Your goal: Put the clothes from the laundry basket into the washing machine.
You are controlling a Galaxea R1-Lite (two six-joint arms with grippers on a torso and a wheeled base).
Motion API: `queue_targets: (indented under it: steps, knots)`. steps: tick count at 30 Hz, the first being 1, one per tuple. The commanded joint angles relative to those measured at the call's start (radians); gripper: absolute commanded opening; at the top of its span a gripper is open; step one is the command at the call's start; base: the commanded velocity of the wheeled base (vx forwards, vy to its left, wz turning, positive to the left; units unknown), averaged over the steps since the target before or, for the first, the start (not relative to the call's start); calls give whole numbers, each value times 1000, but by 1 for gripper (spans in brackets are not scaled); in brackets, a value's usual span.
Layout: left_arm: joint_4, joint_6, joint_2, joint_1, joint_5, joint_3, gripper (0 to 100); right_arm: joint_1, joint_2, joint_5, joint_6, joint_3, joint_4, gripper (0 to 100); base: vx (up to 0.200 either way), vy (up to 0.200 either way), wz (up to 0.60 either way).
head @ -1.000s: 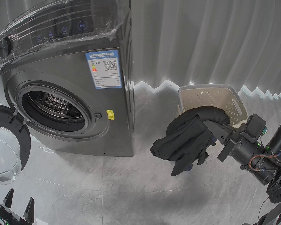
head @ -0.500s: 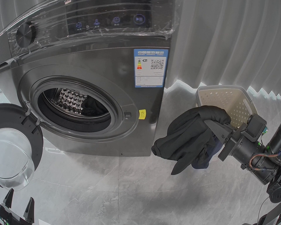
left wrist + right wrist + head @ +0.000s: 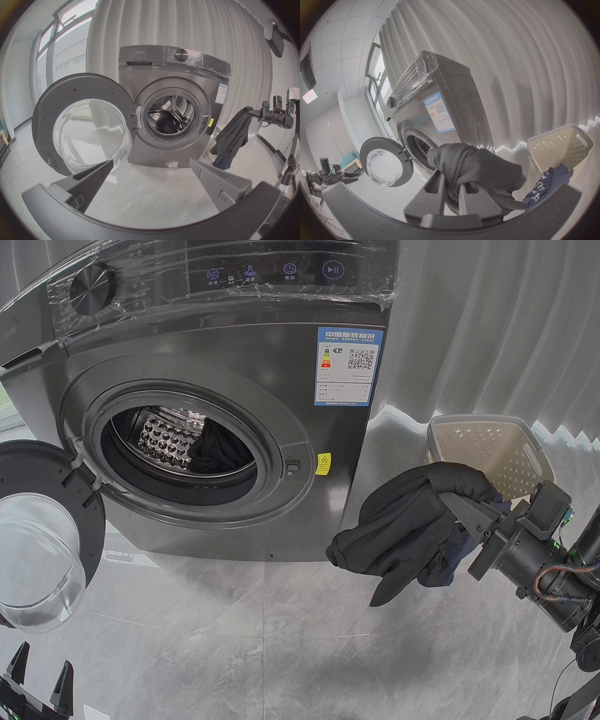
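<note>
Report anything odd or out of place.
A dark blue garment dangles over the basket's rim, behind the black garment clamped in the right gripper. Loose plastic film covers the washing machine panel.

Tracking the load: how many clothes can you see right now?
3. A black garment in the right gripper; a navy one hanging over the basket's rim; a dark one in the drum. The basket floor is partly hidden.

Right hand [image 3: 455, 505] out at four o'clock, fingers pinched on the black garment [image 3: 400, 534]; left hand [image 3: 40, 671] low at seven o'clock, fingers spread wide.
</note>
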Motion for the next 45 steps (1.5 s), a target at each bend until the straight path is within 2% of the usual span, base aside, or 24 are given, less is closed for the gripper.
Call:
queue_targets:
  steps: [1, 7, 28, 34, 42, 45]
  knots:
    - [0, 0, -16, 0, 1, 15, 100, -1, 0, 1, 0, 0, 0, 0, -200, 0, 0]
    - [0, 0, -16, 0, 1, 15, 100, -2, 0, 1, 0, 2, 1, 0, 0, 0, 0]
    - [0, 0, -16, 0, 1, 15, 100, -21, -7, 1, 0, 2, 1, 0, 0, 200, 0]
    - [0, 0, -16, 0, 1, 15, 100, -19, 0, 1, 0, 5, 1, 0, 0, 0, 0]
    - [0, 0, -16, 0, 1, 15, 100, -21, 0, -1, 0, 3, 1, 0, -200, 0, 0]
    - [0, 0, -16, 0, 1, 15, 100, -21, 0, 1, 0, 5, 1, 0, 0, 0, 0]
